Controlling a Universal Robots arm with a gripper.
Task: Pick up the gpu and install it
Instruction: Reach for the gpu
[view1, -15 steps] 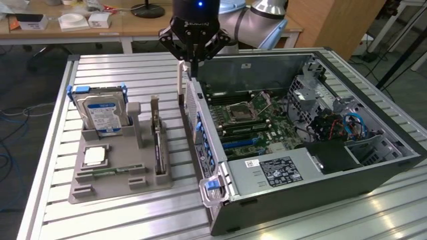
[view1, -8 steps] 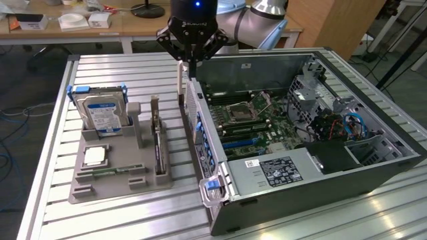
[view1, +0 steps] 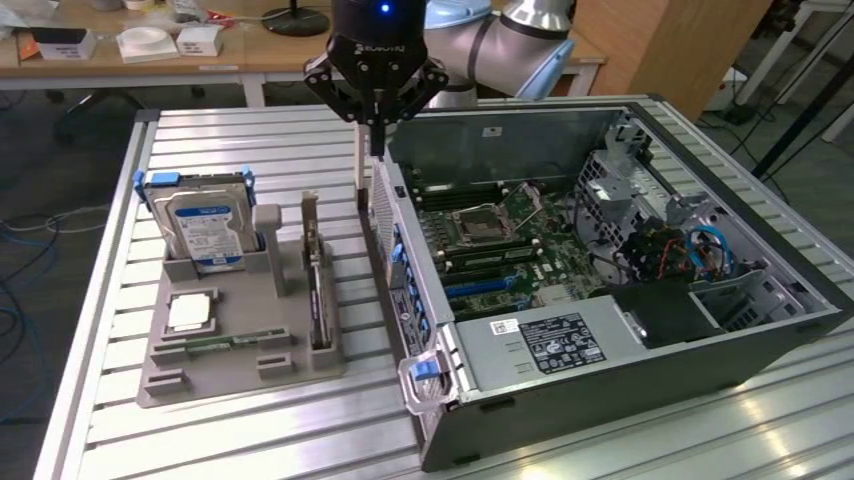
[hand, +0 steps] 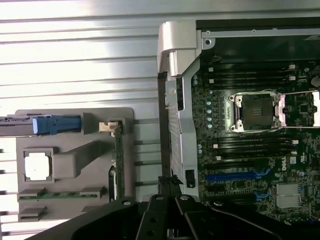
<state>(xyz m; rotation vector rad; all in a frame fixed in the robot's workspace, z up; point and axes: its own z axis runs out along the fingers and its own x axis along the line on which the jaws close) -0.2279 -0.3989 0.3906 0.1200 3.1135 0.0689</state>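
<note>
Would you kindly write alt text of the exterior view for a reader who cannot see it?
The gripper, jaws shut and empty, hangs over the tray-side wall of an open computer case on a slatted table. At the exterior view's left, a grey tray holds the gpu on edge, a hard drive and smaller parts.

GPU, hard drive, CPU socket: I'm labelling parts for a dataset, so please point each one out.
gpu (view1: 319, 290): exterior view, midway along the dark card standing on edge.
hard drive (view1: 210, 235): exterior view, on its blue-and-white label.
CPU socket (hand: 255, 112): wrist view, on the socket's dark centre.
</note>
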